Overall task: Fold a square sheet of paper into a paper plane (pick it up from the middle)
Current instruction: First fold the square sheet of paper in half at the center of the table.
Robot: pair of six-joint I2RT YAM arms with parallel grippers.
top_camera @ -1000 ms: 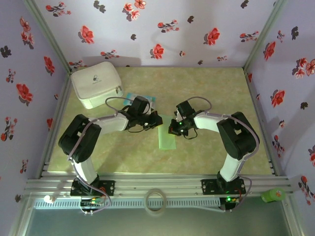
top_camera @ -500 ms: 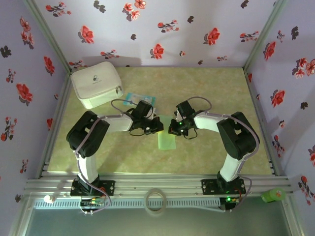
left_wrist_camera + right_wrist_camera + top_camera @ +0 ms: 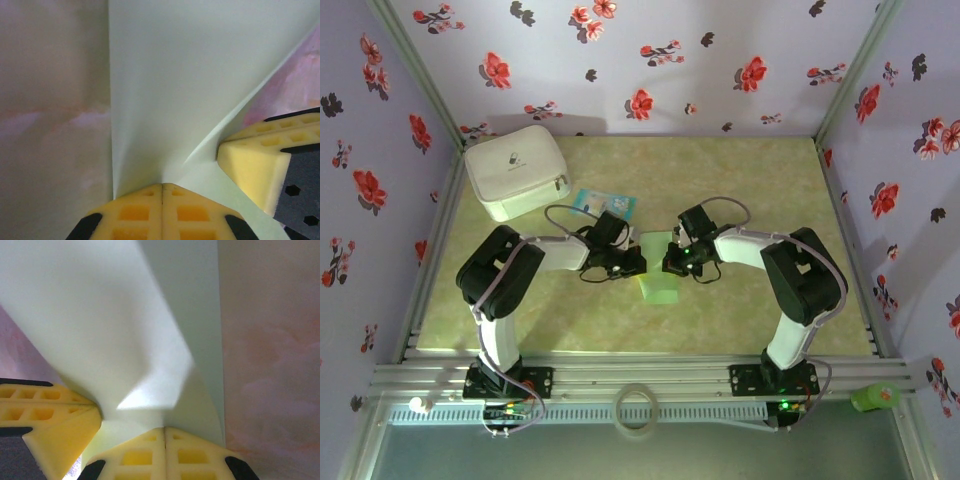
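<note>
White pouch (image 3: 516,170) hogs the worktop's (image 3: 770,200) far-left corner, small packet (image 3: 605,204) near it; left hand (image 3: 639,262) and right hand (image 3: 669,262) crowd the middle. Far-right corner and right edge wide open.

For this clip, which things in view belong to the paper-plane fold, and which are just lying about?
In the job: square sheet of paper, partly folded; left pincer and right pincer, both shut on it.

Lying about: white zipped pouch; blue-and-white packet; pale ring and green object by the front rail.
</note>
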